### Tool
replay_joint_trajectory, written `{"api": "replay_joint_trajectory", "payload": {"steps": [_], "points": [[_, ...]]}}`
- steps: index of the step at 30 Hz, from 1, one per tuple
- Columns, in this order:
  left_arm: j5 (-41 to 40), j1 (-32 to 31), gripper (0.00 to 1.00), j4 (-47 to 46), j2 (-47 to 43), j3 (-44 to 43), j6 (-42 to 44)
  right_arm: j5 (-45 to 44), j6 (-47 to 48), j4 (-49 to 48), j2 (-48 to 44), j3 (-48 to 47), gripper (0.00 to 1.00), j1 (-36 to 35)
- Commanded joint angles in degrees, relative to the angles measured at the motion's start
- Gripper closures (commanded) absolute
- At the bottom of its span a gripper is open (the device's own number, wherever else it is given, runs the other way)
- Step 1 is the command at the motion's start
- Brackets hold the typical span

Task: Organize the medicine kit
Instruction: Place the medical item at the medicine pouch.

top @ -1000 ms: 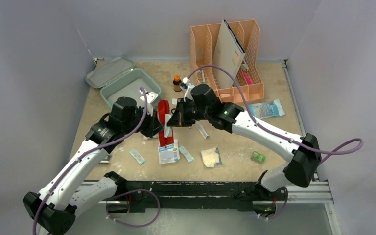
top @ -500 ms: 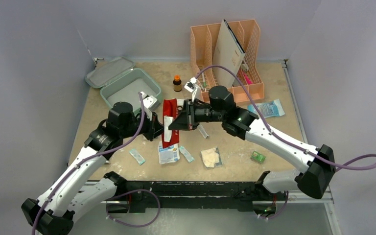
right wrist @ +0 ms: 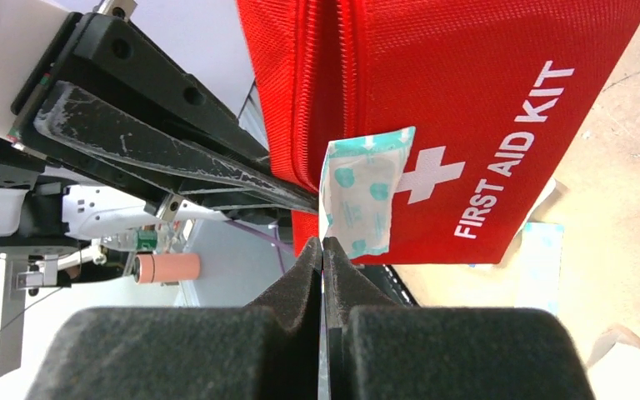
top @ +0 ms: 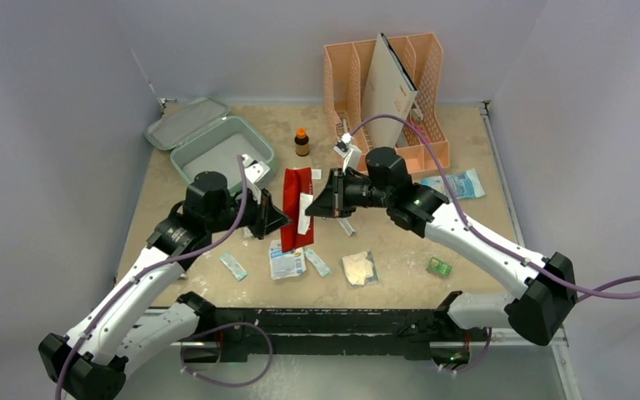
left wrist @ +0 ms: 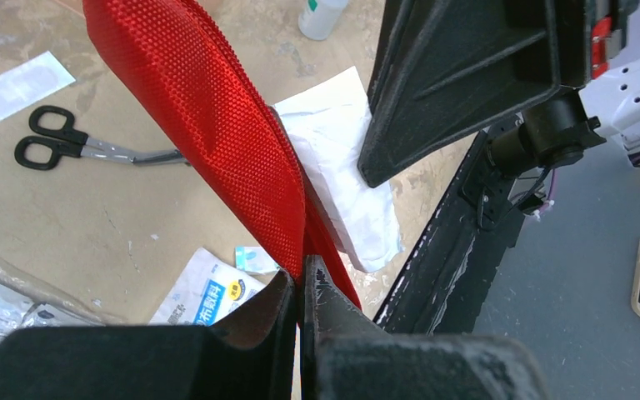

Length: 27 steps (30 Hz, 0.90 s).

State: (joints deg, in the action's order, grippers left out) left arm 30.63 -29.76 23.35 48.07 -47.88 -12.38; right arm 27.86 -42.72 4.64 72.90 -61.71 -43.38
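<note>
Inspecting the desk (top: 400,279), you find the medicine kit (top: 208,154) open at its back-left corner: judged rigid, light, smooth plastic, best gripped by a side wall. Left claw (left wrist: 302,287) pinches the limp red pouch (left wrist: 208,125); right claw (right wrist: 322,248) pinches a thin sachet (right wrist: 365,196).
</note>
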Motion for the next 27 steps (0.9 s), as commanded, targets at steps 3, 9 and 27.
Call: {"api": "replay_joint_trajectory", "payload": {"steps": [3, 9, 27], "points": [[-0.27, -0.12, 1.0, -1.34, 2.24, -2.0, -0.27, 1.44, -0.37, -5.1, 1.09, -1.75, 1.0, -0.09], [0.54, -0.11, 1.0, -1.98, 1.55, -1.36, 1.37, 10.03, -1.66, -10.91, -1.12, 0.14, 1.0, 0.44], [8.23, -0.11, 1.0, -3.68, 1.38, -1.17, -1.33, 5.03, 9.93, -3.64, -2.6, 0.06, 1.0, 0.57]]}}
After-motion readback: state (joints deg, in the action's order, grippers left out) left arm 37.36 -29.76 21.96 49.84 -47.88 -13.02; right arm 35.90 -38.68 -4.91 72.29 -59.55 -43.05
